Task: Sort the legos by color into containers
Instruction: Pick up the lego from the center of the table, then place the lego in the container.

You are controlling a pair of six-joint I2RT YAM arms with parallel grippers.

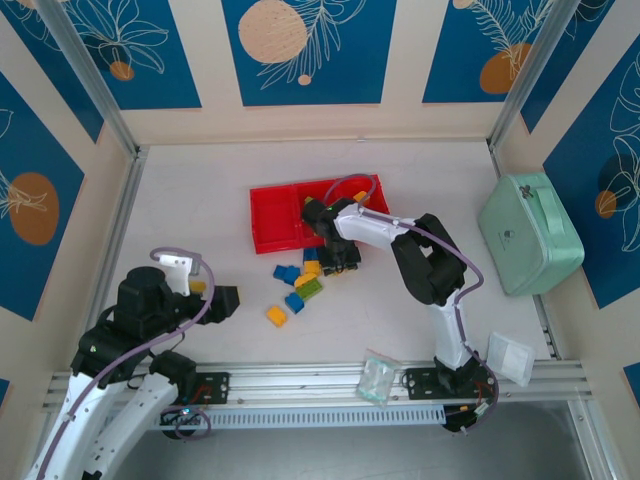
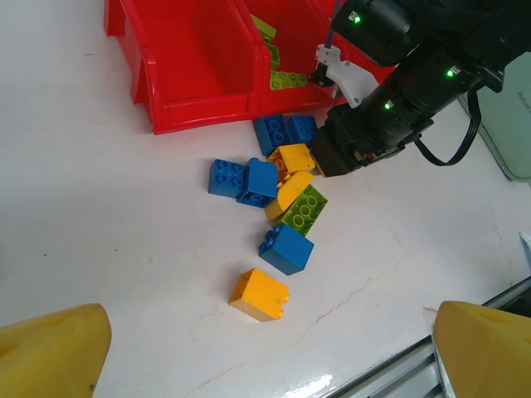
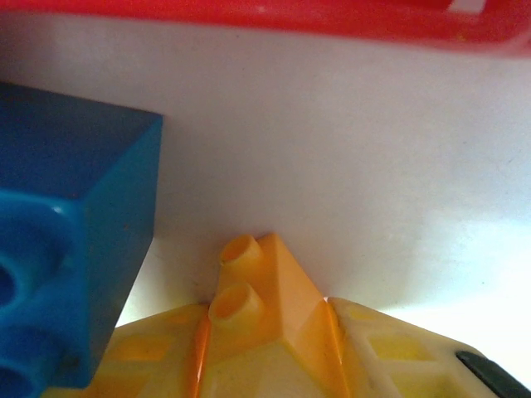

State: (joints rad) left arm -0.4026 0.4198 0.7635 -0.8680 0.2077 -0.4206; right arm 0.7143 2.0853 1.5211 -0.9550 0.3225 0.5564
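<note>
- Toward the far middle of the table, the shallow-walled, three-compartment red plastic tray (image 1: 270, 215) is only partly filled; its middle compartment holds a few lime green studded bricks (image 2: 286, 80); its right-hand one shows what look like orange-yellow pieces (image 1: 366, 198); I can make out no brick in its left one, so blue seems unstarted.
- Well off the tray's near left corner, the left gripper (image 2: 265, 356) hangs with its yellow fingers spread wide and nothing between them; it faces the loose bricks but touches none.
- Just off the tray's near wall, the right gripper (image 1: 338, 260) is down at table level; its pale fingers sit against either side of a small orange-yellow studded plastic brick (image 3: 257, 323), so I judge it clamped on that brick, which is not yet lifted.
- Beside the tray's near wall lies the unsorted heap of legos: several blue plastic bricks (image 2: 226, 177), one lime green flat brick (image 2: 304, 210) and an orange-yellow curved piece (image 2: 290, 189), mostly touching one another.
- Farther from the tray, a lone orange-yellow block (image 2: 260, 295) lies apart from the heap.
- By my reckoning more is left than done; every blue brick and most of the orange-yellow ones are outside the tray.
</note>
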